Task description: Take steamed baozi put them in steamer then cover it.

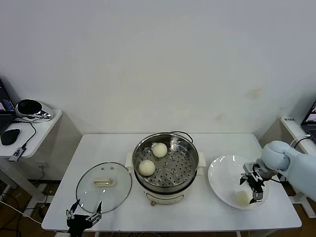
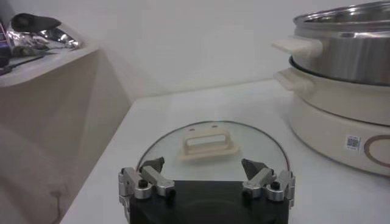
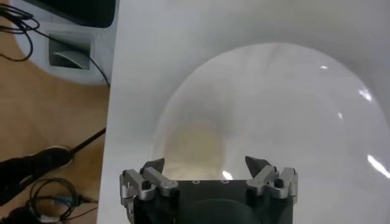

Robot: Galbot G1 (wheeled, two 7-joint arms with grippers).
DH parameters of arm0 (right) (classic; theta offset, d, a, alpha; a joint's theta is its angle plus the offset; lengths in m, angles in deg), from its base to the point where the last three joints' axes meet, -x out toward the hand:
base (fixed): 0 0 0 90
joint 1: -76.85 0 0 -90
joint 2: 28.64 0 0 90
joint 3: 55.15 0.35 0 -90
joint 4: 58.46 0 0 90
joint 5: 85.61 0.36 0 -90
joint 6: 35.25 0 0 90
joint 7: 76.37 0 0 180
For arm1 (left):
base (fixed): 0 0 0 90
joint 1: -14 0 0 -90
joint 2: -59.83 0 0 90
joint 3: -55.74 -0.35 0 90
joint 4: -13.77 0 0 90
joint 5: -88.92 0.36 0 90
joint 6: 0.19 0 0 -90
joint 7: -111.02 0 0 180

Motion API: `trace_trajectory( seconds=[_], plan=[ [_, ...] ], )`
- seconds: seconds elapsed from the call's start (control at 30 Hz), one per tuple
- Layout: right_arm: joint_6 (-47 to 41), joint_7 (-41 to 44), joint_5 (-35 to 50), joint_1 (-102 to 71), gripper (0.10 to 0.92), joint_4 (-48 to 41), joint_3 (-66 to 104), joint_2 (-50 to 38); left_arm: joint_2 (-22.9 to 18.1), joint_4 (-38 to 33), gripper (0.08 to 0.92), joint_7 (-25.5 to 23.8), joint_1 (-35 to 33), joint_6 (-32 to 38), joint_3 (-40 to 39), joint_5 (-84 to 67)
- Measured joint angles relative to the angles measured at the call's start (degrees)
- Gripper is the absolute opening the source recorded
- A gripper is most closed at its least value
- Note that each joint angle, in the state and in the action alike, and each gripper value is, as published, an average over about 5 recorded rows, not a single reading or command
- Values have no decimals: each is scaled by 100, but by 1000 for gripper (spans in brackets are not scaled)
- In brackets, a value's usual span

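The steamer (image 1: 165, 170) stands mid-table with two baozi (image 1: 159, 150) (image 1: 146, 168) on its perforated tray. A third baozi (image 1: 242, 197) lies on the white plate (image 1: 224, 180) at the right. My right gripper (image 1: 253, 190) is open just above the plate, right beside this baozi. In the right wrist view the baozi (image 3: 195, 143) lies just ahead of the open, empty gripper (image 3: 207, 165). The glass cover (image 1: 103, 186) lies flat left of the steamer. My left gripper (image 1: 84, 215) is open at the cover's near edge. It also shows in the left wrist view (image 2: 204, 165), in front of the cover (image 2: 210, 143). No fourth baozi shows.
A side table (image 1: 37, 128) with a mouse and cables stands at the far left. The steamer's cord runs behind the pot. The plate sits close to the table's right front corner. In the left wrist view the steamer's base (image 2: 341, 115) rises right of the cover.
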Motion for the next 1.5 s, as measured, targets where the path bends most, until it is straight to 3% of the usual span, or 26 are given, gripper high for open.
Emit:
trace_trajectory(
  seconds=[0.73, 1.2, 1.5],
  plan=[
    [18, -21, -131, -289, 818, -63, 148, 37, -10, 87, 823, 1, 17, 6, -8, 7],
    [-8, -26, -60, -362, 540, -74, 258, -4, -24, 95, 823, 6, 33, 9, -27, 17],
    [10, 40, 148, -15, 518, -47, 156, -53, -26, 92, 823, 9, 66, 15, -60, 13]
  ],
)
